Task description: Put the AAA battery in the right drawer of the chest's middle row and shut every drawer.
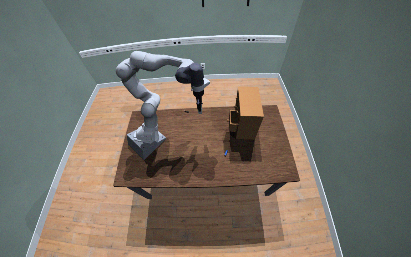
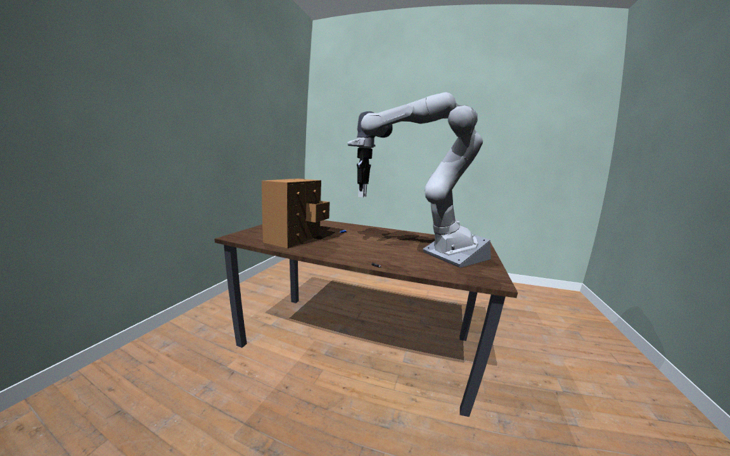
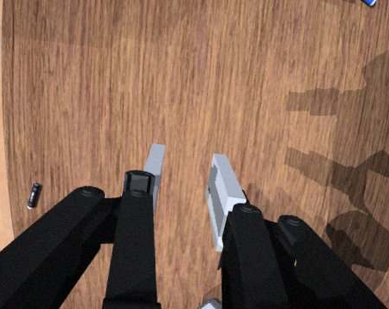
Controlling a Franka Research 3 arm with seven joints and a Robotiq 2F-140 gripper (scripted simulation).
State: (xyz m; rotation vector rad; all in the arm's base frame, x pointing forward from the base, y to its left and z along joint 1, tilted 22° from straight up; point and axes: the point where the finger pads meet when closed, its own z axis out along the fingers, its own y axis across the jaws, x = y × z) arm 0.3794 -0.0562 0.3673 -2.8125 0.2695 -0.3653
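The black battery lies on the table, lower than and well aside from the parted fingers

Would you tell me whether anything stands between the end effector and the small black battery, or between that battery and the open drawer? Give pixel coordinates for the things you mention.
Nothing visible blocks either path: the end effector [image 1: 199, 111] [image 2: 362, 195] [image 3: 185, 170] is above the table, the battery [image 1: 186, 111] [image 2: 376, 265] [image 3: 33, 196] lies uncovered, and the drawer [image 1: 233, 127] [image 2: 317, 211] juts out.

Blue cylinder cropped in wrist view
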